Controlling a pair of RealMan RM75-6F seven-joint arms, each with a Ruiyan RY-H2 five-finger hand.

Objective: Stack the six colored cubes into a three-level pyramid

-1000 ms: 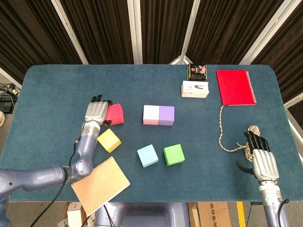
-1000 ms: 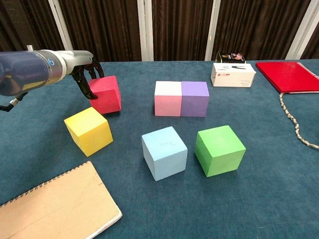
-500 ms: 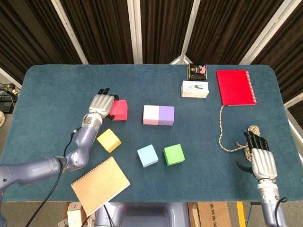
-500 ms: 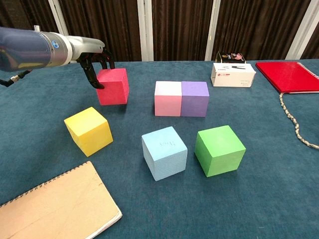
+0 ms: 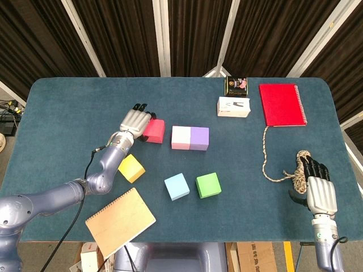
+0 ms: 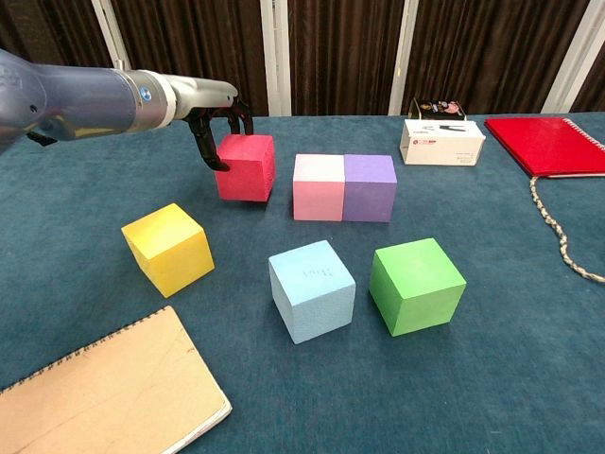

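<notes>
My left hand grips the red cube from its top and left side, just left of the pink cube. A small gap separates red from pink. The purple cube touches the pink one on its right. The yellow cube lies nearer the front left. The blue cube and green cube sit side by side in front. My right hand rests at the front right corner, holding nothing.
A tan spiral notebook lies at the front left edge. A white box, a dark tin and a red notebook are at the back right. A rope runs toward my right hand.
My left hand has carried the red cube to the right, from beside the yellow cube to just left of the pink cube. The right hand has barely shifted.
</notes>
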